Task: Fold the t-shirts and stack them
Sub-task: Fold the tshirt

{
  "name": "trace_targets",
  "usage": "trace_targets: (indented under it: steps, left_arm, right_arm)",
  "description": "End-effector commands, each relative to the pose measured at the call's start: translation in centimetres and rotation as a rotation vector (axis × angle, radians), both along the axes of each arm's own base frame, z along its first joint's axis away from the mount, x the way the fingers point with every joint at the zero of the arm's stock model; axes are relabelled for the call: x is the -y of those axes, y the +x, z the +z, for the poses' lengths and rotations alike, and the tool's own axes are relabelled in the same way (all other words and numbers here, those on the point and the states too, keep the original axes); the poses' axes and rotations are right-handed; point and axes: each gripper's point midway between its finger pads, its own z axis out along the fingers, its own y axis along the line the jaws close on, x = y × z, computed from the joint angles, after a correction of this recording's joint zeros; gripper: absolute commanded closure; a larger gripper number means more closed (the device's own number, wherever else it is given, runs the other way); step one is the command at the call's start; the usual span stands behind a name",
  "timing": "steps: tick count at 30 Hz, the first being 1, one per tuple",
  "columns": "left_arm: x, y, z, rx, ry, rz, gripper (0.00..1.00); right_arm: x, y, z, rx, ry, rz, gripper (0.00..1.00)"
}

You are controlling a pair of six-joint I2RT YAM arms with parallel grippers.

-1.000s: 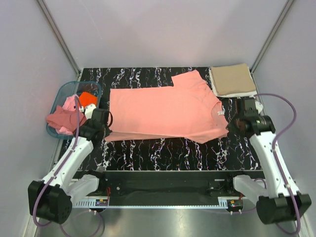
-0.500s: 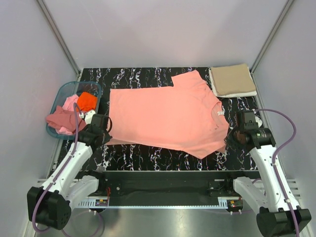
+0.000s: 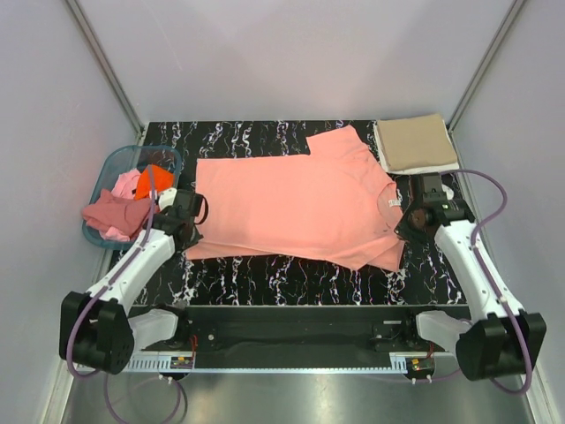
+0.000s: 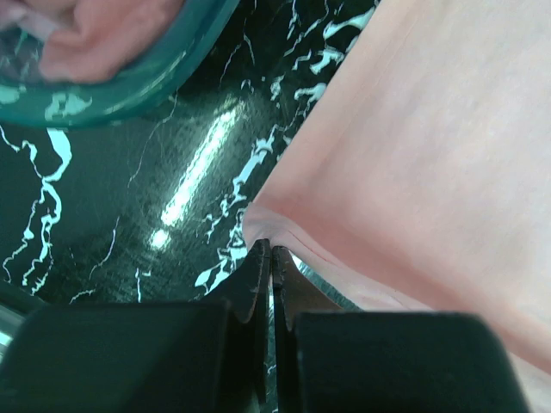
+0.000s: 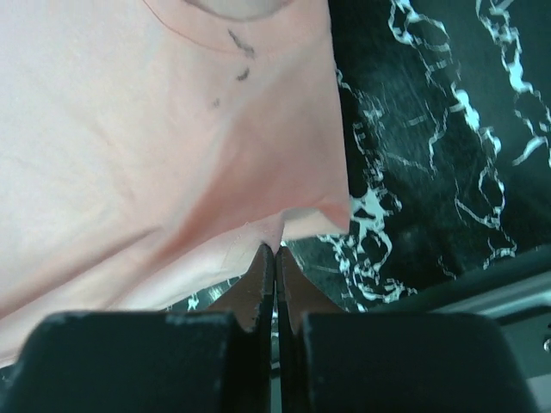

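Note:
A salmon-pink t-shirt (image 3: 291,208) lies spread across the middle of the black marbled table (image 3: 291,274), its neck toward the right. My left gripper (image 3: 192,228) is shut on the shirt's near left hem corner (image 4: 263,225). My right gripper (image 3: 403,228) is shut on the near right edge of the shirt (image 5: 280,228), close to the collar. The near edge is doubled under between the two grippers. A tan t-shirt (image 3: 415,143) lies folded at the back right corner. Orange (image 3: 157,177), light pink (image 3: 128,184) and dusty rose (image 3: 110,215) t-shirts are bunched in the basket.
A translucent teal plastic basket (image 3: 104,168) stands at the table's left edge, its rim (image 4: 129,90) close to my left gripper. Grey walls enclose the table on three sides. A metal rail runs along the near edge, by the arm bases.
Both grippers first drew the shirt's near edge toward the arm bases, then carried it back away from them and inward. The near sleeve still sticks out toward the arm bases.

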Motion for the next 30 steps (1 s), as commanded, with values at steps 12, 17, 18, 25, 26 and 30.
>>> trace_targets:
  steps: [12,17,18,25,26,30]
  left_arm:
    - [-0.3,6.3,-0.7,-0.020,0.111,0.004,1.00]
    - [0.3,7.5,-2.0,-0.052,0.100,-0.009,1.00]
    - [0.5,7.9,-1.9,-0.050,0.096,-0.010,1.00]
    - [0.8,8.6,-3.1,-0.095,0.103,-0.025,1.00]
    - [0.8,8.7,-3.2,-0.094,0.100,-0.023,1.00]
    - [0.6,8.7,-3.3,-0.103,0.115,-0.024,1.00]
  right_arm:
    - [1.6,11.9,1.6,0.070,-0.247,0.214,1.00]
    - [0.4,14.5,2.1,0.124,-0.229,0.303,1.00]
    - [0.3,14.9,1.9,0.123,-0.233,0.309,1.00]
    - [-0.6,17.5,2.0,0.163,-0.255,0.376,1.00]
    - [-0.8,17.7,2.0,0.164,-0.262,0.385,1.00]
    - [-0.8,18.2,1.7,0.157,-0.280,0.404,1.00]
